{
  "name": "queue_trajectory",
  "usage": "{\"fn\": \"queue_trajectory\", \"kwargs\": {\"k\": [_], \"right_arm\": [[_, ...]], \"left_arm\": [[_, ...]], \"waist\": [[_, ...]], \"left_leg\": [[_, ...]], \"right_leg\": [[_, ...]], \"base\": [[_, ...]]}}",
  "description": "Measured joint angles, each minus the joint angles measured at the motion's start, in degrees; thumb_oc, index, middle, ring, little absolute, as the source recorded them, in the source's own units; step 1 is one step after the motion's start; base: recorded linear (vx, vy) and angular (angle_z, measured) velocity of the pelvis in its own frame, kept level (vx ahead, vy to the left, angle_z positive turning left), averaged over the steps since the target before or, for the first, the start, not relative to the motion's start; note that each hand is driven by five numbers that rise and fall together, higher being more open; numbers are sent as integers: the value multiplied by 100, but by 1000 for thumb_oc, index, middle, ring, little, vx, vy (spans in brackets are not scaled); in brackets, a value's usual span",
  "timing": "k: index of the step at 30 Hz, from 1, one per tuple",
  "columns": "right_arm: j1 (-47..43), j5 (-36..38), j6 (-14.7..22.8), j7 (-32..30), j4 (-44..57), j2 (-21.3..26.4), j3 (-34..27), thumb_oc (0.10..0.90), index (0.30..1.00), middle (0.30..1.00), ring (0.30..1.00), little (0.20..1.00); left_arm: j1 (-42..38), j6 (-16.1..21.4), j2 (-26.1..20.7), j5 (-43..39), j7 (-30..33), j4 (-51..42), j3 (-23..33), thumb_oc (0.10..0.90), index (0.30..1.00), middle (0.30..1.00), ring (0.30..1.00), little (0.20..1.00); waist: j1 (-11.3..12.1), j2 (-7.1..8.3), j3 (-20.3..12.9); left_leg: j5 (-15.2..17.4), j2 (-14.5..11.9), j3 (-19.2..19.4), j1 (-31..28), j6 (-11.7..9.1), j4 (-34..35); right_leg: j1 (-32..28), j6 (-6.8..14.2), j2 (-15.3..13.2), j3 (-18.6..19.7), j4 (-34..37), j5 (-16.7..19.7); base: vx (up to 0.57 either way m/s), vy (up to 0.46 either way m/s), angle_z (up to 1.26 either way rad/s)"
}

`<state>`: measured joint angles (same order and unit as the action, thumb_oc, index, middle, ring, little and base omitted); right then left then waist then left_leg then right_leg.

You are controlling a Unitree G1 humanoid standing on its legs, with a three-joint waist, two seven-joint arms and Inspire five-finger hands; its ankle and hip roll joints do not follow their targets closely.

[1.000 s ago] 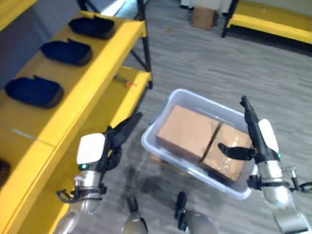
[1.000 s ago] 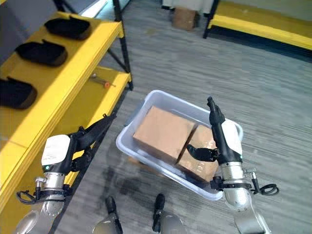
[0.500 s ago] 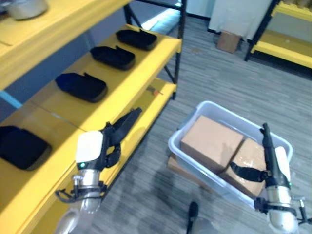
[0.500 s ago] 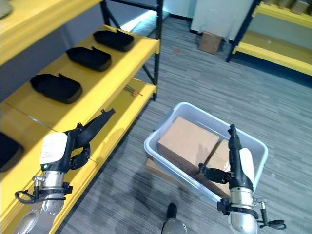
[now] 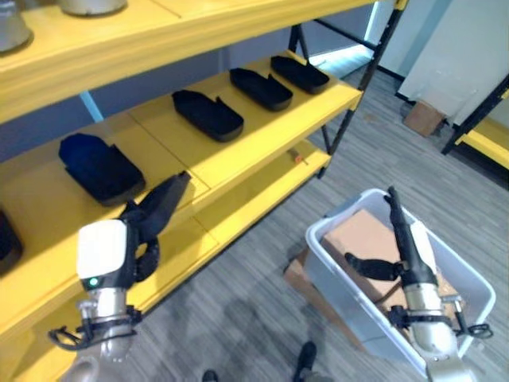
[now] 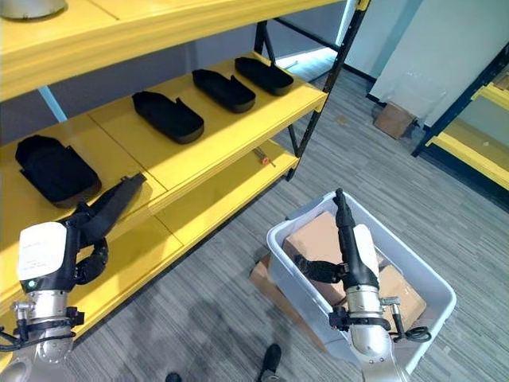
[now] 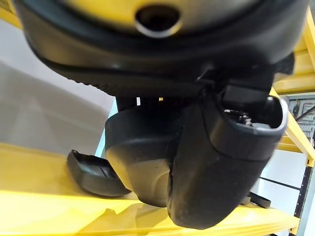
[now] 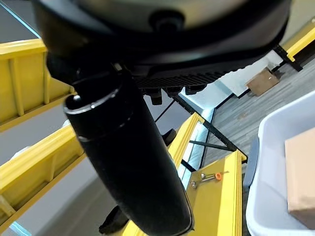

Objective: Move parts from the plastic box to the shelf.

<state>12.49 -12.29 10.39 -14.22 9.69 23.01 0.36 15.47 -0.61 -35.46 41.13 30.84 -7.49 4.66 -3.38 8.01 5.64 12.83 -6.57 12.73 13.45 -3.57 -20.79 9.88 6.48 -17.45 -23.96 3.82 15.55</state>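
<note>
The pale plastic box (image 5: 332,233) stands on the floor at the lower right and holds two brown cardboard boxes (image 6: 315,238). My right hand (image 5: 402,240) is raised in front of the plastic box, open, fingers straight and thumb out, holding nothing. My left hand (image 5: 154,215) is nearly closed and empty in front of the yellow shelf (image 5: 238,151), near a black tray (image 5: 94,165). In the left wrist view the left hand (image 7: 216,162) shows before a black tray (image 7: 93,174). Past the right hand (image 8: 128,162), the right wrist view shows the plastic box (image 8: 266,162).
Several black trays (image 5: 208,114) lie in a row on the middle shelf board. An orange-handled screwdriver (image 5: 297,157) rests on the lower board. Flat cardboard (image 6: 266,274) lies under the plastic box. A small carton (image 6: 394,119) and another yellow rack (image 6: 469,147) stand at the right.
The whole picture has shifted: the camera has moved, bringing the shelf and more of its trays into view. Both hands stay empty, the right open and the left nearly closed.
</note>
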Motion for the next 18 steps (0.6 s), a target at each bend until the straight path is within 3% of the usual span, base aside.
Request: {"fn": "queue_trajectory", "kwargs": {"k": [1, 2, 4, 6, 7, 8, 9, 12, 14, 18], "right_arm": [[-127, 3, -40, 1, -4, -10, -1, 900, 1000, 1000, 1000, 1000], [-219, 7, -83, 27, -38, 10, 79, 900, 1000, 1000, 1000, 1000], [-84, 2, -84, 188, -102, 3, 170, 900, 1000, 1000, 1000, 1000], [126, 3, -42, 220, -98, 36, 150, 900, 1000, 1000, 1000, 1000], [262, 2, -46, 215, -98, 130, 126, 900, 1000, 1000, 1000, 1000], [292, 2, -41, 212, -98, 191, 105, 900, 1000, 1000, 1000, 1000], [299, 0, -50, 160, -90, 195, 67, 900, 1000, 1000, 1000, 1000], [380, -6, -65, 145, -80, 209, 73, 900, 1000, 1000, 1000, 1000], [401, -72, -46, 140, 43, 207, 55, 900, 1000, 1000, 1000, 1000], [355, -123, -10, 106, 192, 192, -110, 900, 1000, 1000, 1000, 1000]], "left_arm": [[-276, 9, -41, -1, 13, -10, 2, 400, 300, 300, 300, 300], [-615, 18, -93, -6, 10, 7, -63, 400, 300, 300, 300, 300], [-731, 38, -143, -13, -1, 5, -129, 400, 300, 300, 300, 300], [-789, 37, -137, -35, -46, 15, -217, 400, 300, 300, 300, 300], [-727, 105, -145, -36, -97, -13, -285, 400, 300, 300, 300, 300], [-687, 108, -122, -50, -104, -10, -311, 400, 300, 300, 300, 300], [-677, 140, -120, -55, -228, -138, -368, 400, 300, 300, 300, 300], [-840, 139, -7, -234, -282, -220, -585, 400, 300, 300, 300, 300], [-830, 134, -39, -278, -283, -359, -622, 400, 300, 300, 300, 300], [-782, 99, 29, -507, -334, -660, -698, 400, 300, 300, 300, 300]], "waist": [[-192, -104, 230], [-380, -353, 485], [-388, -396, 530], [-476, -426, 571], [-502, -279, 531], [-444, -272, 522], [-456, -385, 524], [-493, -508, 538], [-444, -355, 418], [-439, -388, 412]], "left_leg": [[146, 40, -48, 430, 247, -517], [72, 51, -366, 611, 413, -462], [-315, 34, -507, 455, 443, 105], [-717, 182, -722, 191, 488, 721], [-978, 479, -861, -91, 538, 1235], [-1026, 585, -845, -186, 545, 1357], [-1268, 693, -1013, -425, 586, 1753], [-1465, 621, -1395, -660, 549, 2039], [-1511, 755, -1414, -661, 487, 2148], [-1619, 716, -1473, -764, 392, 2314]], "right_leg": [[247, 20, -149, 383, -296, 277], [621, 111, 153, 1781, -989, -185], [638, -54, 942, 2678, -1444, -1131], [262, -270, 1678, 3259, -1333, -1575], [-184, -524, 2087, 3622, -886, -1718], [-375, -550, 2034, 3689, -703, -1711], [-540, -517, 1953, 3640, -604, -1681], [-532, -361, 2070, 3660, -878, -1826], [-582, -399, 1915, 3836, -446, -1669], [-824, -520, 1911, 3821, -85, -1450]], "base": [[-95, 250, 60], [0, 147, 63], [90, 18, 44], [81, -17, 74], [57, -58, 79], [8, -148, 89], [-19, -121, 48], [-29, -128, 65], [-6, -72, 36], [-11, -75, 7]]}}
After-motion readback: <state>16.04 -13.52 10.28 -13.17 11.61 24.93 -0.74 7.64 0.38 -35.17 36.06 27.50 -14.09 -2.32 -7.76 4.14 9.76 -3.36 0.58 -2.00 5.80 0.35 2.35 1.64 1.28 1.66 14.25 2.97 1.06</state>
